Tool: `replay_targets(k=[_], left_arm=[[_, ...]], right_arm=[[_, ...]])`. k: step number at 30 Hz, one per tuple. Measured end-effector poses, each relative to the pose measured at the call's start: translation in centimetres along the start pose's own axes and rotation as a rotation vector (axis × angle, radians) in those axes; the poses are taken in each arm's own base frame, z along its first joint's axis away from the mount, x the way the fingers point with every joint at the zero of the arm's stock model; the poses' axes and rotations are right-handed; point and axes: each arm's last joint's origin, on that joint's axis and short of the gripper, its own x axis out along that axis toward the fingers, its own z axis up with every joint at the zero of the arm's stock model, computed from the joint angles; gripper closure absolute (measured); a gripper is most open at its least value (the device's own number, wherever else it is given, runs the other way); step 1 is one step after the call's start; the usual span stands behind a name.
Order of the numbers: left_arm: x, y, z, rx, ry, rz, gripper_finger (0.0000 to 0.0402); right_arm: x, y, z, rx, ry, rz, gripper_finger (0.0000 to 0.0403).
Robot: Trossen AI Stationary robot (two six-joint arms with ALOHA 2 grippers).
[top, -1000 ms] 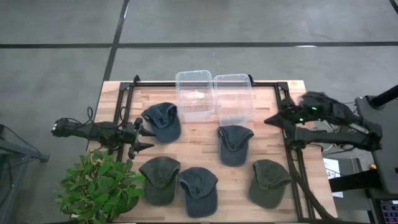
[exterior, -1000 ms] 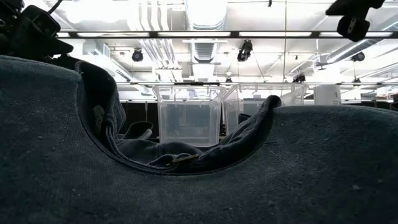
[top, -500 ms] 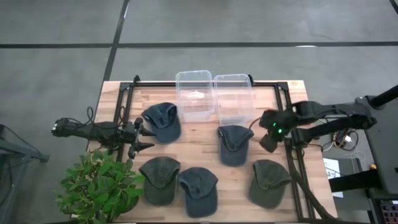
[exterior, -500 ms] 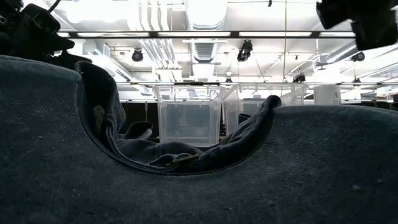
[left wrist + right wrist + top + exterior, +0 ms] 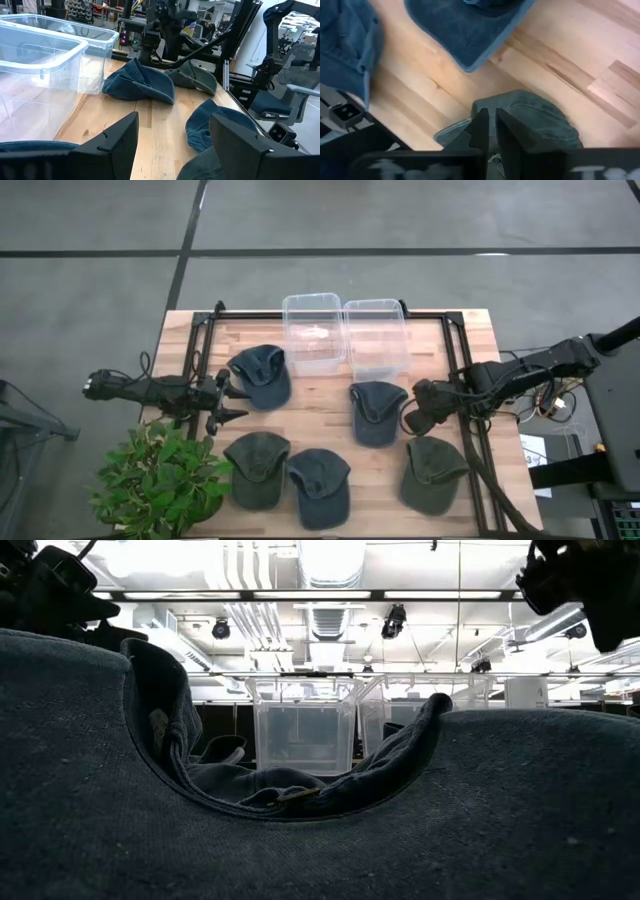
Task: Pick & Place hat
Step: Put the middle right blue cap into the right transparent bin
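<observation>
Five caps lie flat on the wooden table in the high view: a blue one (image 5: pixel 262 375) far left, a blue one (image 5: pixel 378 412) at the centre, a green one (image 5: pixel 257 468), a blue one (image 5: pixel 320 485) and a green one (image 5: pixel 432 472) along the near edge. My right gripper (image 5: pixel 420 410) hangs shut above the gap between the centre cap and the near-right green cap (image 5: pixel 525 115), fingers pointing down, touching nothing. My left gripper (image 5: pixel 228 395) waits open beside the far-left cap, well above the table (image 5: pixel 170 150).
Two clear plastic bins (image 5: pixel 313 332) (image 5: pixel 376 338) stand side by side at the table's far edge. A potted plant (image 5: pixel 165 480) sits at the near left corner. A black frame rail (image 5: pixel 470 440) runs along the right side. A cap (image 5: pixel 300 790) fills the lower half of the low view.
My right gripper has swung from the table's far right edge toward the left and near side, tipping to point down. It has come lower, to a spot above the gap between the centre cap and the near-right green cap. The caps have stayed where they were.
</observation>
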Motion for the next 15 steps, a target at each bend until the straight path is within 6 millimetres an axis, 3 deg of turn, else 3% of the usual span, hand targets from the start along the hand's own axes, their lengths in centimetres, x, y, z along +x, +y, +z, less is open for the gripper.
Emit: replay_targets(k=[10,15], left_arm=[[0.0,0.0,0.0,0.0,-0.001,0.0,0.0165],[0.0,0.0,0.0,0.0,0.0,0.0,0.0165]], right_arm=[[2.2,-0.4,0.4,0.045,-0.125,0.03,0.0248],[3.0,-0.8,0.8,0.107,-0.226,-0.01,0.0214]])
